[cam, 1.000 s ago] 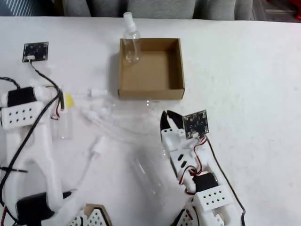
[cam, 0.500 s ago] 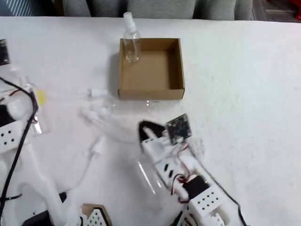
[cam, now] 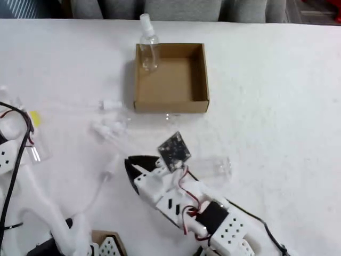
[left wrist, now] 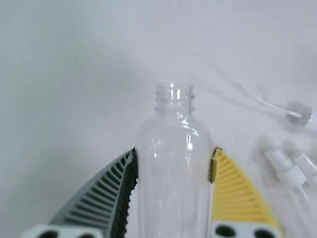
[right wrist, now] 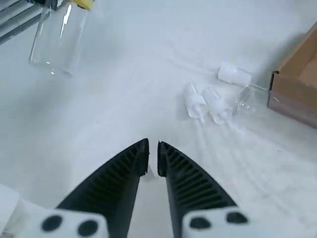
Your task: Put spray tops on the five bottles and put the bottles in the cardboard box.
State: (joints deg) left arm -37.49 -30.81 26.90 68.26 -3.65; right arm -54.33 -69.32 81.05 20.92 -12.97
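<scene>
Left fingers [left wrist: 99, 198] ribbed grey/yellow, pinching clear round bottle [left wrist: 173, 163] | right fingers [right wrist: 119, 178] ribbed black, pressed together

A white table [cam: 277, 80] with a faintly textured surface fills most of the high view. Along its far edge runs a row of grey upholstered backs, probably chairs [cam: 181, 9]. A red object [cam: 319, 6] lies beyond the far right corner, and a blue-striped surface [cam: 16, 8] lies beyond the far left.
</scene>
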